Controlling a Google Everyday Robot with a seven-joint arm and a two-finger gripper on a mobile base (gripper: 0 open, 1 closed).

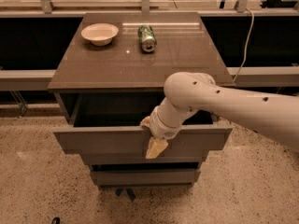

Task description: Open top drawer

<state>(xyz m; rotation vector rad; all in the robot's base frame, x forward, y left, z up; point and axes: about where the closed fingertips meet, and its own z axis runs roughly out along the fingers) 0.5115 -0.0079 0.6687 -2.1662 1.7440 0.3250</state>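
Observation:
The top drawer (103,140) of the grey cabinet is pulled partly out, and its dark inside shows under the cabinet top. My gripper (152,135) is at the middle of the drawer's front panel. One cream finger (156,148) hangs down over the outside of the panel and the other sits at the top edge on the inner side, so the fingers clasp the panel. My white arm comes in from the right across the drawer.
A white bowl (99,33) and a green can (147,38) lying on its side rest on the cabinet top (187,55). Two lower drawers (140,175) stay closed below. Speckled floor lies in front and a low ledge runs behind the cabinet.

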